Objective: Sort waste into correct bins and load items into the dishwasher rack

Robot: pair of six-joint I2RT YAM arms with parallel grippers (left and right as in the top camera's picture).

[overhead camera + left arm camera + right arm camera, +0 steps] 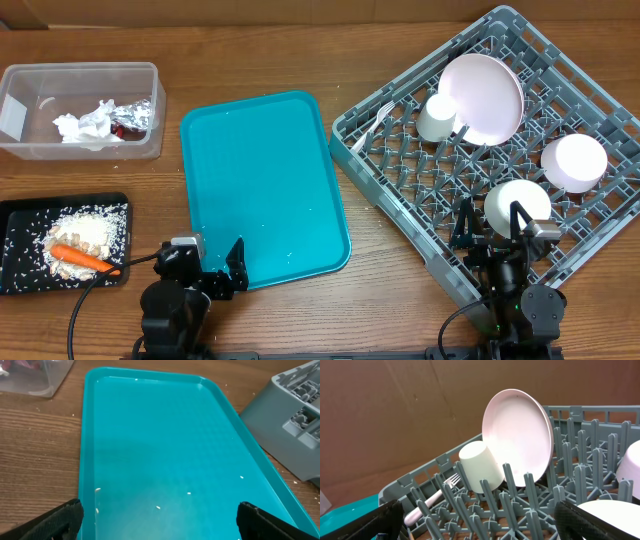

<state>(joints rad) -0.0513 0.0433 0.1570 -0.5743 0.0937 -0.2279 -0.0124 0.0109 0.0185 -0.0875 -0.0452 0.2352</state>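
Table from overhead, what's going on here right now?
Nothing is being handled. The left pincer hovers open and empty at the near edge of the teal tray, and the right pincer does the same over the near corner of the rack. The rack holds the plate, cup, fork and two bowls. Napkins and wrapper lie in the tub. Carrot and rice sit on the black tray.

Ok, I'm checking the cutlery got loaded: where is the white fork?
Overhead, the white plastic fork lies in the dishwasher rack at its left corner, just left of the white cup and right of the teal tray.
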